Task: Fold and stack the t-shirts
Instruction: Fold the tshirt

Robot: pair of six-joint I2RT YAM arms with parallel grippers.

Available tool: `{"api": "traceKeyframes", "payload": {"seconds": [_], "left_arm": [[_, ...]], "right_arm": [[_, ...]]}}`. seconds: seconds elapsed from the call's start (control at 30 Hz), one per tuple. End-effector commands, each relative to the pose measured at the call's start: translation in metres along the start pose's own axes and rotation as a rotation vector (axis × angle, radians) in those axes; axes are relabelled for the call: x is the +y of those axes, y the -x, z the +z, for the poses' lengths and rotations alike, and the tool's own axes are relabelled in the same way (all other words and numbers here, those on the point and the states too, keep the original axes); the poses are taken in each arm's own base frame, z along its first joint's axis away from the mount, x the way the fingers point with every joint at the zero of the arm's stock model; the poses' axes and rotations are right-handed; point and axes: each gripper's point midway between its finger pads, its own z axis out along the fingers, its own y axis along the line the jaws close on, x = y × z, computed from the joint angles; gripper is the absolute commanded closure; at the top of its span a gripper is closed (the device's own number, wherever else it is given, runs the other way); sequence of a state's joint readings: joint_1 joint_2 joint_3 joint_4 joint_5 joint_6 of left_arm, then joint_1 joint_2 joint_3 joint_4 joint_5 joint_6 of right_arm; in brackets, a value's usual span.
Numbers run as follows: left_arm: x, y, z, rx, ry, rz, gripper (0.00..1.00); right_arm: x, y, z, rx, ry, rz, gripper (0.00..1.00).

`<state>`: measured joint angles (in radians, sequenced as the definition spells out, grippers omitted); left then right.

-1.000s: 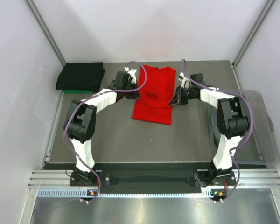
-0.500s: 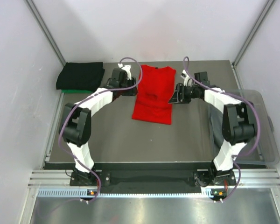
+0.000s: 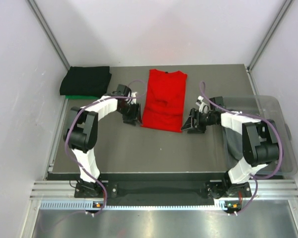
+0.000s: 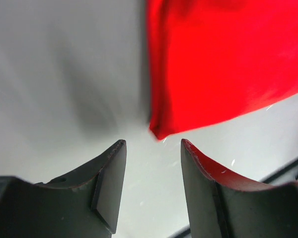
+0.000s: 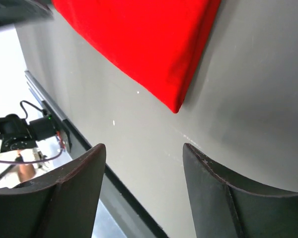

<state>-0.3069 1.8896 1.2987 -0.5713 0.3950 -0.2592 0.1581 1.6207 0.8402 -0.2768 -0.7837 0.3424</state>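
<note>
1. Top external view
   1. The bright red cloth t-shirt (image 3: pixel 164 101) lies flat at the middle of the dark grey table (image 3: pixel 154 148). It forms a narrow rectangle, collar end far, hem end near.
   2. The left tool (image 3: pixel 133 119) sits just beside the near-left corner of the red t-shirt. The right tool (image 3: pixel 191 125) sits just beside the near-right corner. Neither tool holds cloth.
   3. A folded black cloth t-shirt (image 3: pixel 85 80) rests at the far-left corner of the table, with a green cloth t-shirt (image 3: pixel 82 96) showing under its near edge.
   4. A clear plastic bin (image 3: pixel 283 144) stands at the right edge of the table. Grey cloth (image 3: pixel 233 141) shows inside it.

2. Left wrist view
   1. The jaws of the left tool (image 4: pixel 151 148) are spread, with only bare table between them.
   2. The hem corner of the red t-shirt (image 4: pixel 223 64) lies just ahead of the gap, apart from both fingers.

3. Right wrist view
   1. The jaws of the right tool (image 5: pixel 141 148) are spread and hold nothing.
   2. The other hem corner of the red t-shirt (image 5: pixel 149 44) points toward the gap and lies apart from both fingers.

4. Step in hand (judgement)
   1. The side folds appear complete. The cross fold, hem to collar, is not yet done.
   2. The next move calls for each tool to advance until 1 corner sits between its fingers, then pinch all layers.
   3. Both corners should then travel together toward the collar. Unequal travel would skew the fold.
</note>
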Motion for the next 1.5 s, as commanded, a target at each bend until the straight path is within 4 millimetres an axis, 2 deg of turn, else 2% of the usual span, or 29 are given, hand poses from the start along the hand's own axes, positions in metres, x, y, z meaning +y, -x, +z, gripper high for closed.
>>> {"api": "traceKeyframes", "payload": {"seconds": [0.0, 0.2, 0.37, 0.53, 0.67, 0.83, 1.03, 1.13, 1.2, 1.23, 1.3, 1.33, 1.43, 1.47], "left_arm": [[-0.006, -0.017, 0.001, 0.074, -0.06, -0.042, 0.47], [-0.007, -0.025, 0.012, 0.122, -0.089, -0.08, 0.47], [-0.005, -0.025, 0.019, 0.127, -0.096, -0.088, 0.47], [-0.005, -0.023, 0.022, 0.127, -0.099, -0.091, 0.48], [-0.006, -0.02, 0.024, 0.125, -0.107, -0.093, 0.53], [-0.006, -0.018, 0.029, 0.126, -0.11, -0.101, 0.57], [-0.003, -0.015, 0.032, 0.124, -0.097, -0.101, 0.59], [-0.002, -0.013, 0.033, 0.122, -0.095, -0.097, 0.65], [-0.003, -0.012, 0.035, 0.127, -0.1, -0.095, 0.71], [-0.003, -0.011, 0.035, 0.128, -0.102, -0.095, 0.84], [-0.004, -0.009, 0.036, 0.124, -0.106, -0.09, 0.97], [-0.004, -0.008, 0.036, 0.12, -0.105, -0.091, 1.0], [-0.006, -0.005, 0.034, 0.103, -0.112, -0.088, 1.0], [-0.008, -0.002, 0.029, 0.086, -0.112, -0.079, 1.0]], "right_arm": [[0.013, 0.016, 0.003, -0.048, 0.057, -0.026, 0.38], [0.004, 0.013, 0.014, -0.028, 0.04, 0.004, 0.39], [-0.004, 0.011, 0.026, 0.003, 0.029, 0.015, 0.41], [-0.004, 0.004, 0.035, 0.037, 0.024, 0.013, 0.41], [-0.005, 0.0, 0.041, 0.047, 0.022, 0.011, 0.42], [-0.01, 0.004, 0.046, 0.045, 0.004, 0.015, 0.46], [-0.022, 0.012, 0.046, 0.028, -0.045, 0.012, 0.48], [-0.028, 0.012, 0.048, 0.027, -0.058, 0.024, 0.5], [-0.032, 0.012, 0.051, 0.026, -0.06, 0.027, 0.55], [-0.033, 0.013, 0.051, 0.024, -0.06, 0.029, 0.58], [-0.034, 0.015, 0.053, 0.023, -0.057, 0.026, 0.66], [-0.034, 0.016, 0.053, 0.019, -0.055, 0.015, 0.69], [-0.027, 0.023, 0.049, 0.002, -0.034, -0.039, 0.96], [-0.026, 0.026, 0.047, -0.013, -0.04, -0.053, 1.0]]}}
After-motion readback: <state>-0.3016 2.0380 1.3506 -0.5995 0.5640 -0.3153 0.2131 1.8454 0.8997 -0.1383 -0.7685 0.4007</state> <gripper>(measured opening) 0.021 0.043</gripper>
